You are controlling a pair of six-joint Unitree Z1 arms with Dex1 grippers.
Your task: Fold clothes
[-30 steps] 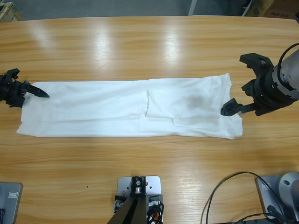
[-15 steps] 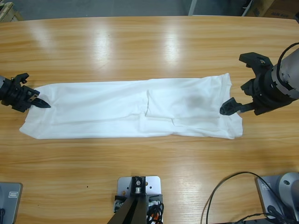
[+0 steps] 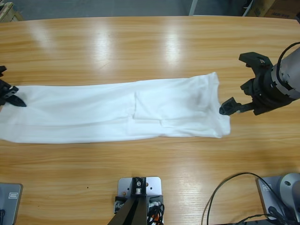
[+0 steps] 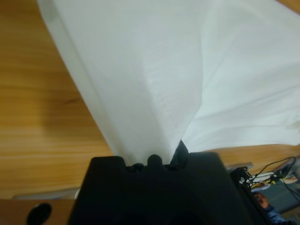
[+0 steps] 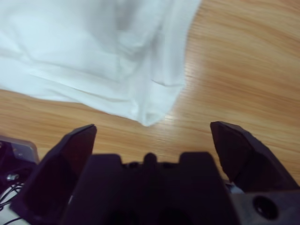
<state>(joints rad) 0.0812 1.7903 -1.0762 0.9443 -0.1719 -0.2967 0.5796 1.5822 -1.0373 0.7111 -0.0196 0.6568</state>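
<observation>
T-shirt [image 3: 117, 112]: a long white band lying across the middle of the wooden table [image 3: 150, 47], already folded lengthwise into a narrow strip.
Long axis: runs left to right across the table; the left end reaches the picture's left edge, and the right end stops just short of the right gripper.
Layers: a smaller folded panel sits on top, right of the middle, with a faint grey patch near the right end.
Left gripper [image 3: 11, 96]: at the far left edge of the table, on the strip's left end. In the left wrist view the cloth [image 4: 178, 79] fans out from between the jaws, so they are clamped on the T-shirt.
Right gripper [image 3: 241, 82]: off the strip's right end, to its right. Its jaws stand wide apart with nothing between them; the near jaw tip is just beside the cloth's right edge. The right wrist view shows the shirt's corner [image 5: 150, 112] ahead of the spread jaws and bare wood between.
Nearer arm: each arm has its own end; only the left one holds cloth.
Left arm pose: low and reaching in from the left edge, with little of it in view.
Right arm pose: coming in from the right edge, wrist turned so that 1 jaw is far and 1 near, gripper pointing nearly straight down at the table.
Key relation: the strip lies straight left of the open right gripper; a move left and down would likely put the right end between its jaws.
</observation>
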